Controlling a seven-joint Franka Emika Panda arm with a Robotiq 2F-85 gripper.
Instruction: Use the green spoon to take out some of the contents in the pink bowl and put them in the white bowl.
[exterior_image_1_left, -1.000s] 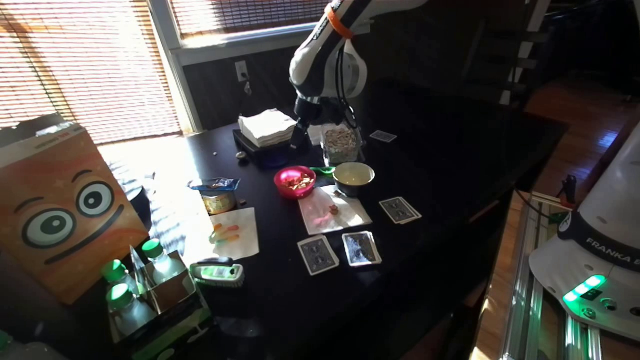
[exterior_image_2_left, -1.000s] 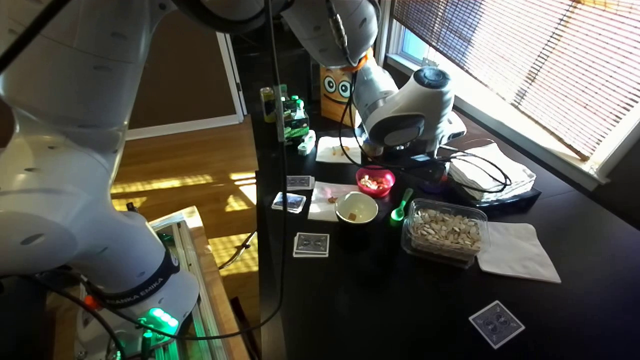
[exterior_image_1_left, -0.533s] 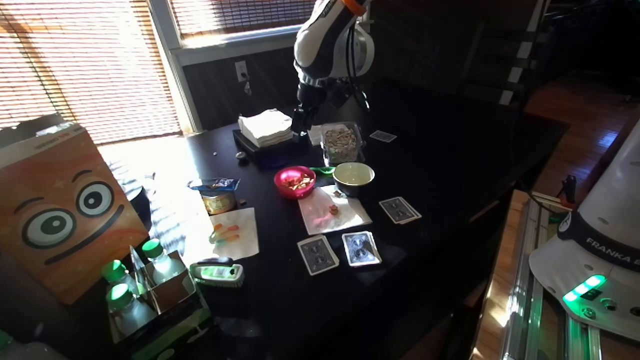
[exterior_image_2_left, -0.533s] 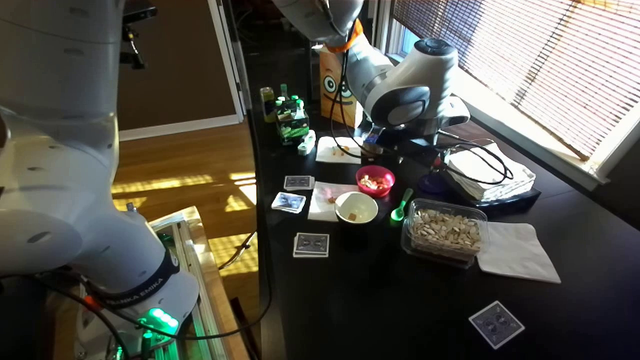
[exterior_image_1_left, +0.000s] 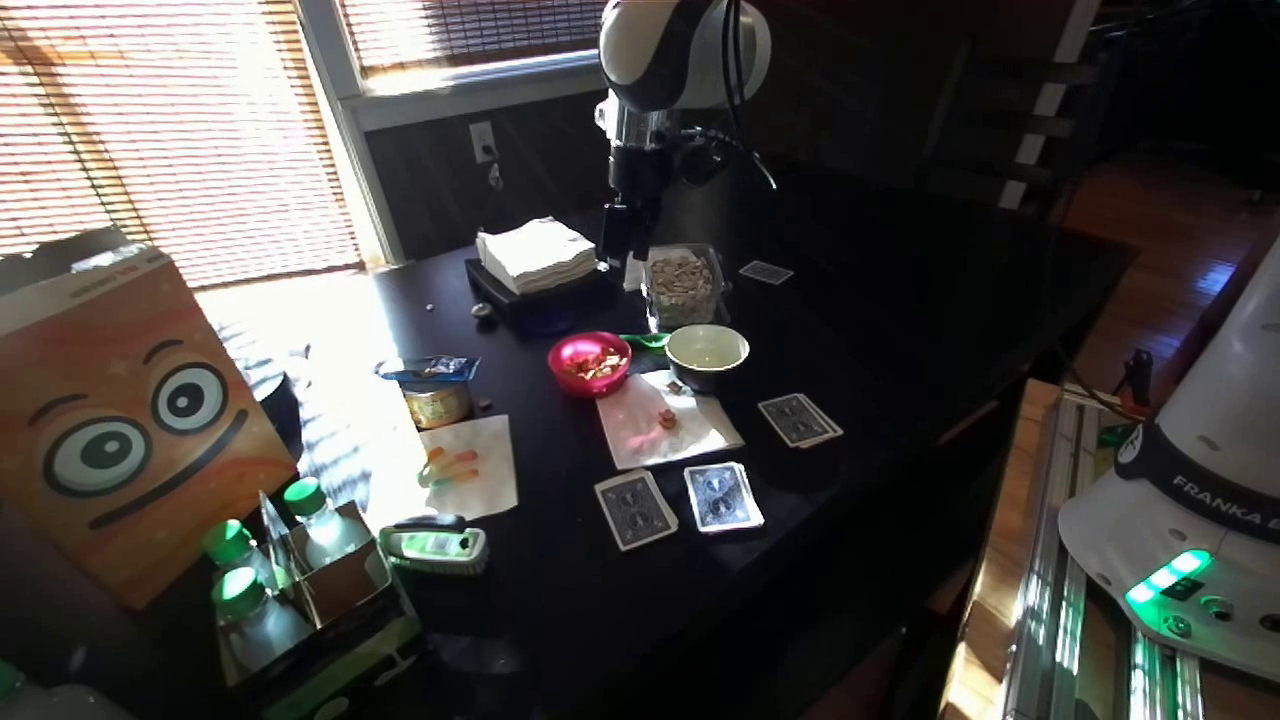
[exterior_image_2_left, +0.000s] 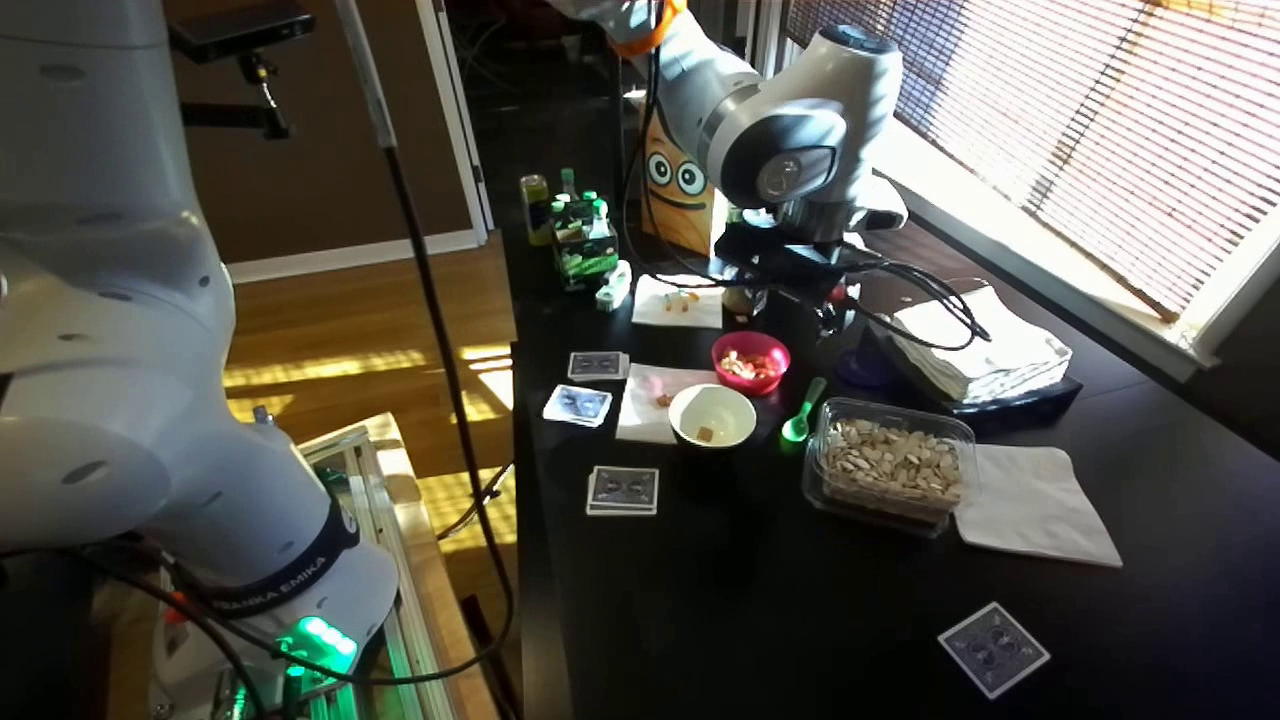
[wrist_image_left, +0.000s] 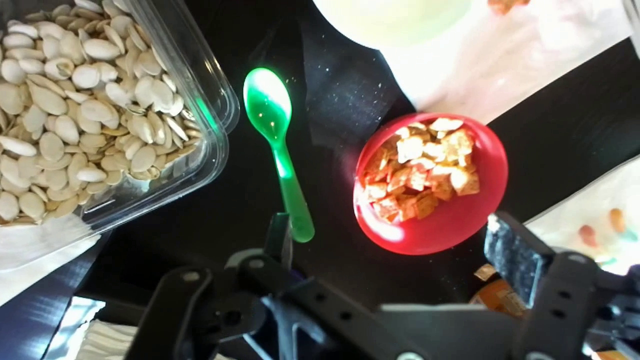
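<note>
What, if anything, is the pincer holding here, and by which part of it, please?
Nothing is held: the pincer is wide open above the table, where the green spoon lies loose.

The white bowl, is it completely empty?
No, nearly empty: in an exterior view, one small brown piece lies inside the white bowl.

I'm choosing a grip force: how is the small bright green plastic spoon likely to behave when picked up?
The green spoon is probably light, given its slim handle. The glossy highlights suggest it could slip. With its wider scoop at one end, it may swivel if pinched near the handle's tip.
</note>
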